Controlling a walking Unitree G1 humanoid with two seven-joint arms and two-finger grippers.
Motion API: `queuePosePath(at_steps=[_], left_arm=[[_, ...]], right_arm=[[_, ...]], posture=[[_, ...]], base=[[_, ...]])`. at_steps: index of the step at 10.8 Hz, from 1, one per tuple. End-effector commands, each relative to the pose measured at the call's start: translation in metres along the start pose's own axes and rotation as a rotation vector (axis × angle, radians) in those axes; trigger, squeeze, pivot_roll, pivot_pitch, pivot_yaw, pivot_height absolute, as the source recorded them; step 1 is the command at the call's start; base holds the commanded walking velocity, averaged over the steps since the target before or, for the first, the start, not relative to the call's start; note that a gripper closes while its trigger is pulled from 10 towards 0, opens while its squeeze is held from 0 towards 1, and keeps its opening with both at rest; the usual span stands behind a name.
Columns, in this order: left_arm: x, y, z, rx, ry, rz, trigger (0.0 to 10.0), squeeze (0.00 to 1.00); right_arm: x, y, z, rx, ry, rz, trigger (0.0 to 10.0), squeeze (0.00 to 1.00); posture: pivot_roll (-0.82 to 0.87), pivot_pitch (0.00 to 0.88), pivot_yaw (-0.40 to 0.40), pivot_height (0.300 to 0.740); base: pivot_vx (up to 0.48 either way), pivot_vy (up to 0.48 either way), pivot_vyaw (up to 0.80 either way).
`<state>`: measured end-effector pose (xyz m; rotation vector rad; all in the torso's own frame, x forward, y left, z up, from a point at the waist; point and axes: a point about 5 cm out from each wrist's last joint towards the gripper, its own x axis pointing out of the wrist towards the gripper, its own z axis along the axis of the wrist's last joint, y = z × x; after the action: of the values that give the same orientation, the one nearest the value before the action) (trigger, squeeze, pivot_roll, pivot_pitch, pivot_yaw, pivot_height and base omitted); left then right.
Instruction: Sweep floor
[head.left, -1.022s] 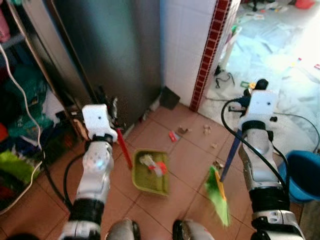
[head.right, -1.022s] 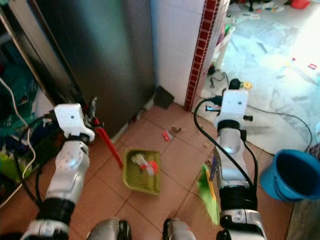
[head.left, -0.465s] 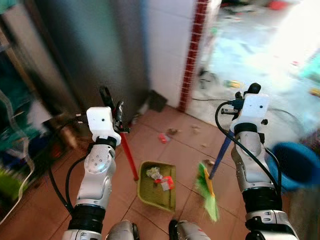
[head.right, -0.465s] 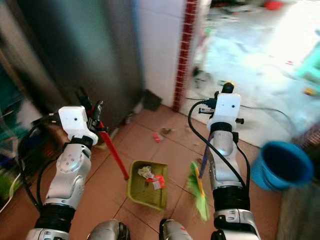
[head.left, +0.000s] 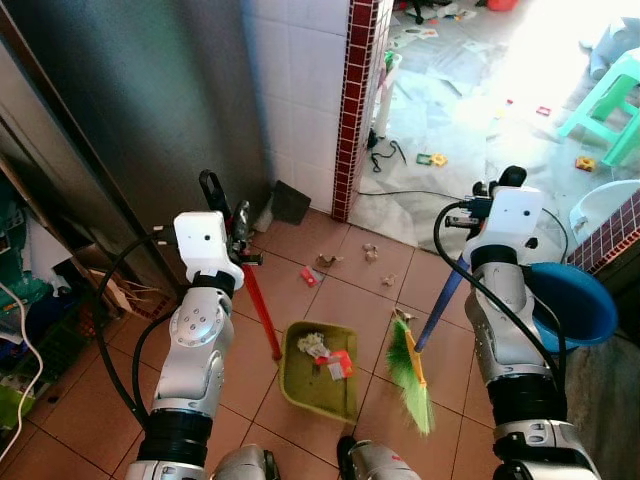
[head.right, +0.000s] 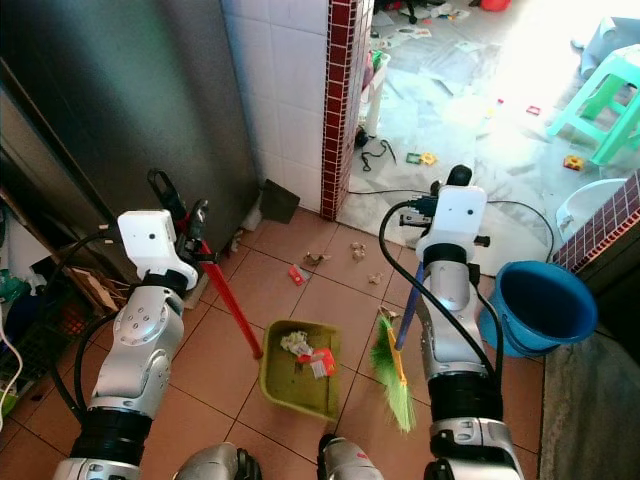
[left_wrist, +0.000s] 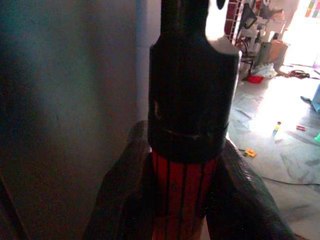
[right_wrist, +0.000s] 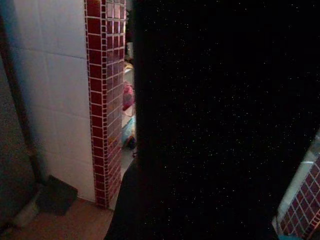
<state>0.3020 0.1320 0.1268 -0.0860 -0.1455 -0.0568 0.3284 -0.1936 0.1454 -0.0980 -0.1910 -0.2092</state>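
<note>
Terracotta tile floor (head.left: 90, 400) beside a dark steel cabinet (head.left: 150, 100); white tiled wall (head.left: 300, 80) edged by a red mosaic column (head.left: 357, 90); sunlit grey floor (head.left: 470, 100) beyond.

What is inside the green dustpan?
The dustpan holds a small heap of scraps, pale crumpled bits and something red. Anything beneath that heap is covered.

Dustpan (head.left: 320, 372) lies left of broom (head.left: 410, 375); bucket (head.left: 572, 302) far right.
</note>
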Motion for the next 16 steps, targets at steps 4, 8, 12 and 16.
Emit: queuePosePath(at_steps=[4,8,12,16], left_arm=[[0.003,-0.002,0.017,-0.015,-0.068,-0.003,10.0,0.0],[0.002,0.0,0.016,-0.015,-0.062,-0.002,10.0,0.0],[0.003,0.004,0.011,0.0,-0.047,0.001,10.0,0.0],[0.002,0.015,0.008,0.039,-0.009,0.061,10.0,0.0]], right_arm=[[0.003,-0.008,0.004,-0.062,-0.014,-0.023,10.0,0.0],[0.001,-0.007,0.0,-0.069,0.0,-0.022,10.0,0.0],[-0.003,0.003,-0.011,-0.036,0.036,0.019,10.0,0.0],[-0.008,0.016,-0.016,-0.016,0.049,0.07,10.0,0.0]], posture=[[-0.1,0.016,0.002,0.74],[-0.09,0.016,0.002,0.74],[-0.08,0.0,0.001,0.74],[-0.05,0.0,-0.009,0.74]], base=[[0.0,0.0,-0.8],[0.0,-0.259,-0.8],[0.0,-0.35,-0.8],[0.0,-0.169,-0.69]])
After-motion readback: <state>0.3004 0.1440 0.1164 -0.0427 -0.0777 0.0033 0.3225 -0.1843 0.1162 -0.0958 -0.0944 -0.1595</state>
